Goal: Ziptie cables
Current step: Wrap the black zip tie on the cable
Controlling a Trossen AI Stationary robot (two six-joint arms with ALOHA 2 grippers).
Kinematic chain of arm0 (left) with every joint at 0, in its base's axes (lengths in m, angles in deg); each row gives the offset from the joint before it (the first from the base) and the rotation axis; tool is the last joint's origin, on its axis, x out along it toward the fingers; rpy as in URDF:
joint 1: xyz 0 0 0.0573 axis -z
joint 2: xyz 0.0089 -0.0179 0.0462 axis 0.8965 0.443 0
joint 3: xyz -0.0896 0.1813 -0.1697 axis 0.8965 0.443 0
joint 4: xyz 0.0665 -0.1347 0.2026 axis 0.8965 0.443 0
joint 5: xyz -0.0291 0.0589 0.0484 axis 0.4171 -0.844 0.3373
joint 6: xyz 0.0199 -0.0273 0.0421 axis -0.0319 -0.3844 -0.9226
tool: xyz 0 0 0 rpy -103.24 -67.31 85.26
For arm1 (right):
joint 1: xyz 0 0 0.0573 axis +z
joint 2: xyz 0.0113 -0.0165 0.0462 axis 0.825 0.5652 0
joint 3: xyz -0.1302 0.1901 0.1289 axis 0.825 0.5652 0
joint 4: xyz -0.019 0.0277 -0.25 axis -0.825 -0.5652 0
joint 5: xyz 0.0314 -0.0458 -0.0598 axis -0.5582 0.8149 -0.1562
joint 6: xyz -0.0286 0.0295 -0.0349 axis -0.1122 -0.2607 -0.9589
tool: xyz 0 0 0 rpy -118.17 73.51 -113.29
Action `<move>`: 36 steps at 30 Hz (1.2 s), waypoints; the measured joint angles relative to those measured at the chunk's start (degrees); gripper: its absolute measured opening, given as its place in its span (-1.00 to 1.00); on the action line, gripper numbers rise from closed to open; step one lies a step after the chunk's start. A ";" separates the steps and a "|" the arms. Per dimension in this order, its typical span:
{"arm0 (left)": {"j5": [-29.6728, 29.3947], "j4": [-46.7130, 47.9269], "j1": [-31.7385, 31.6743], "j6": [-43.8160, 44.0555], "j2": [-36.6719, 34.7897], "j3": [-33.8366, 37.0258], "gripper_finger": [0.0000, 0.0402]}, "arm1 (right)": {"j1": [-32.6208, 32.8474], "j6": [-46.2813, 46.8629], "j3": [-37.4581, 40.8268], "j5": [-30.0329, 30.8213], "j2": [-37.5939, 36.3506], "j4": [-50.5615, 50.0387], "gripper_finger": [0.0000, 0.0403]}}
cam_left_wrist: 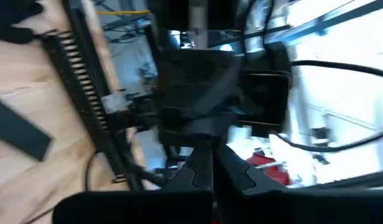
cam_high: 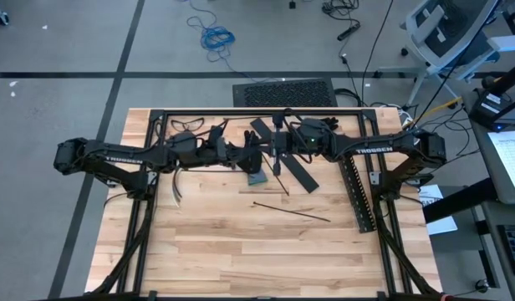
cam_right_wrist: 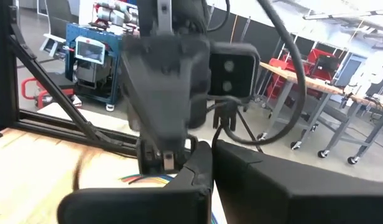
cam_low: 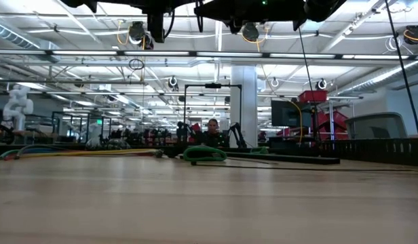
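The left gripper (cam_high: pixel 251 155) hovers over the table's (cam_high: pixel 224 242) far middle, fingers pinched shut on nothing. Facing it, almost nose to nose, the right gripper (cam_high: pixel 277 150) is closed and empty too. In the right wrist view the left gripper's body fills the frame, and just beneath it peeks a fan of coloured wires: the cables (cam_right_wrist: pixel 145 179), lying on the wood below the left arm, well left of the fingertips. From overhead they are mostly hidden under that arm.

Those cables look thin, light and floppy; a single pinch would probably let the ends droop and splay, so a hold near the bundle's middle, strands gathered, seems wisest.

Further right of the right gripper, a flat black strip (cam_high: pixel 299 171) angles across the boards and a thin black stick (cam_high: pixel 293 211) lies nearer the front edge. Beyond those, the long black slotted strip (cam_high: pixel 359 192) runs beside the right frame post. The front half of the table offers the most open room; the far rail sits close behind both wrists.
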State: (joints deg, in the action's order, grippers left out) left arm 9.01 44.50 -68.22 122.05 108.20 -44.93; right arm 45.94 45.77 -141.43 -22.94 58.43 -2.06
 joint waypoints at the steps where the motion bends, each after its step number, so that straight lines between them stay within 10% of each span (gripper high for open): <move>1: -0.42 0.65 -0.04 0.22 0.00 0.00 -1.00 | 0.13 0.00 0.00 0.02 0.00 -0.03 -1.00; 11: -0.61 0.23 0.20 -1.45 0.02 0.00 -0.97 | 0.46 0.02 0.04 0.03 0.00 -0.20 -1.00; 36: 4.92 -3.71 0.37 -3.43 0.02 0.00 -0.04 | 0.55 0.04 0.02 -0.28 0.00 0.02 -1.00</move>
State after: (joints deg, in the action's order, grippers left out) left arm 13.93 40.79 -67.84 118.62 108.22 -44.93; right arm 46.48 45.81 -141.41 -23.23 58.43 -2.04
